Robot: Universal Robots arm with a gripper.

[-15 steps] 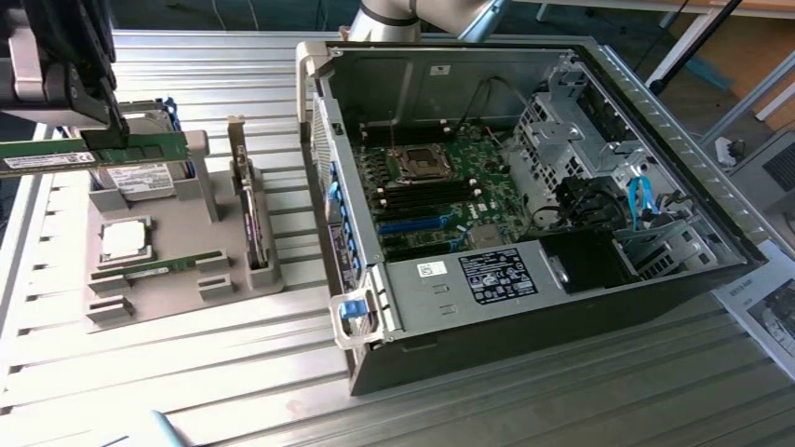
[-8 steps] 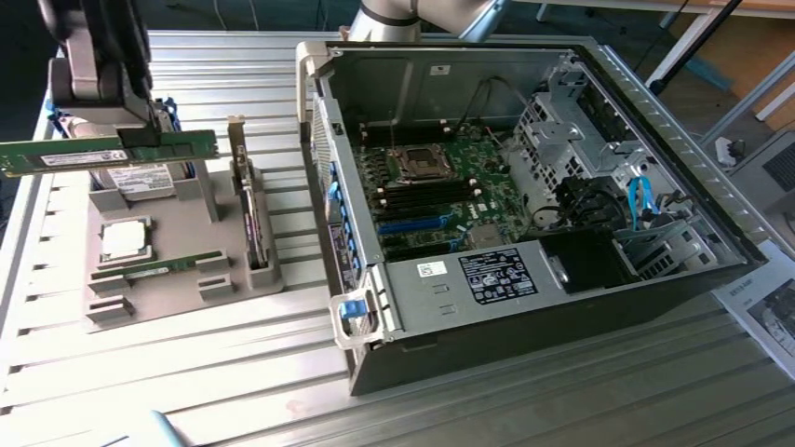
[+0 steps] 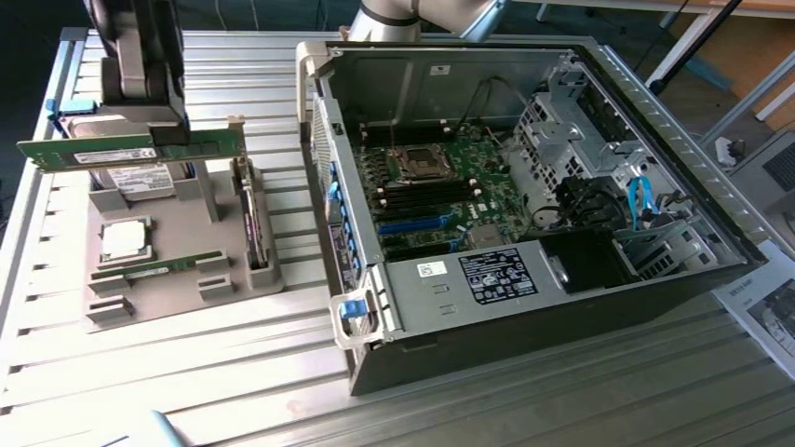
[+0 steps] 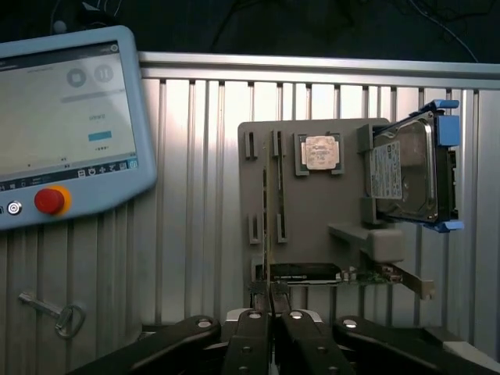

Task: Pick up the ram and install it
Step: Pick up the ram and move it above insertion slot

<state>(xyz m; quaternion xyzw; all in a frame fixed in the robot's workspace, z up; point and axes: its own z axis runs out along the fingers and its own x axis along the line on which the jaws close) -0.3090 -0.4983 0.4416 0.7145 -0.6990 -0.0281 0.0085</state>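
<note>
Pinching ram (image 3: 125, 151) above grey fixture (image 3: 186, 237), fingers (image 4: 254, 328) pressed on its thin edge; arm (image 3: 397, 19) mostly cropped.

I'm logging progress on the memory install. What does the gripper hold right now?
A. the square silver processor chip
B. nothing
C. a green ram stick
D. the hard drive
C: in the exterior view the gripper is shut on a long green ram stick, holding it level above the gray tray, while the processor chip lies in its tray pocket.
</note>
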